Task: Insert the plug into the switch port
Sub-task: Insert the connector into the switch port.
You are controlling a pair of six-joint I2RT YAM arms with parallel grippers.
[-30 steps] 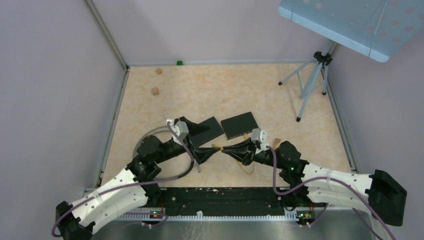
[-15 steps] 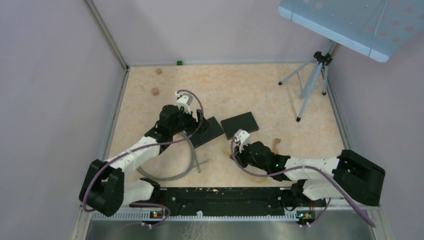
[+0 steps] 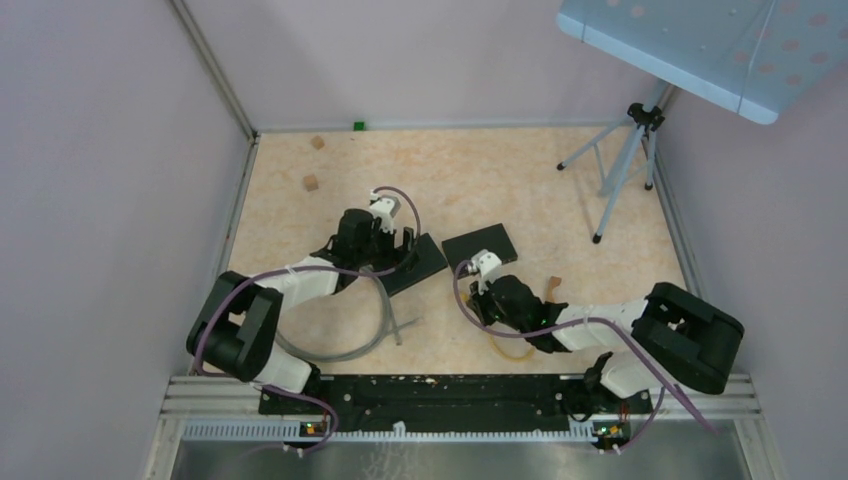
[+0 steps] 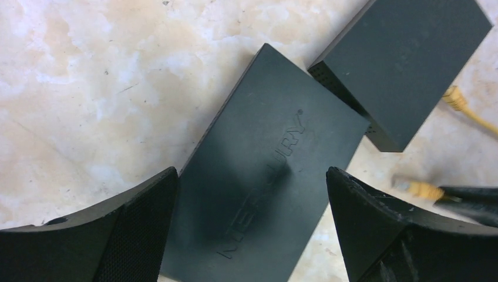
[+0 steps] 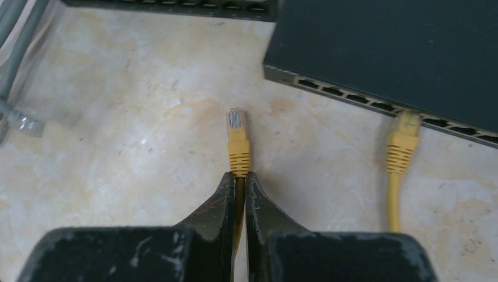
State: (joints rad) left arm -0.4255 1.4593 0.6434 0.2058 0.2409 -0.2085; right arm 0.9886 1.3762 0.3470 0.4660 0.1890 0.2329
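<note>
My right fingers (image 5: pixel 218 205) are pinched together on the yellow cable just behind the plug (image 5: pixel 237 136). The plug sticks out ahead of them, its clear tip facing the port row of the left-hand switch but short of it, with bare table (image 5: pixel 135 153) between. The right wrist view shows this most clearly. It also shows a second yellow plug (image 5: pixel 403 144) sitting in one port of the right-hand switch.

From the top view I can only place things: both switches lie side by side near the middle of the table, and the held plug is too small to make out there.

The left fingers (image 4: pixel 135 223) stand wide apart, straddling the left-hand switch (image 4: pixel 264 182), the one lettered MERCURY; whether they touch it I cannot tell. The left wrist view catches the held plug from the side, just off that switch's corner. A grey cable (image 3: pixel 372 318) loops from there toward the table's near edge.
</note>
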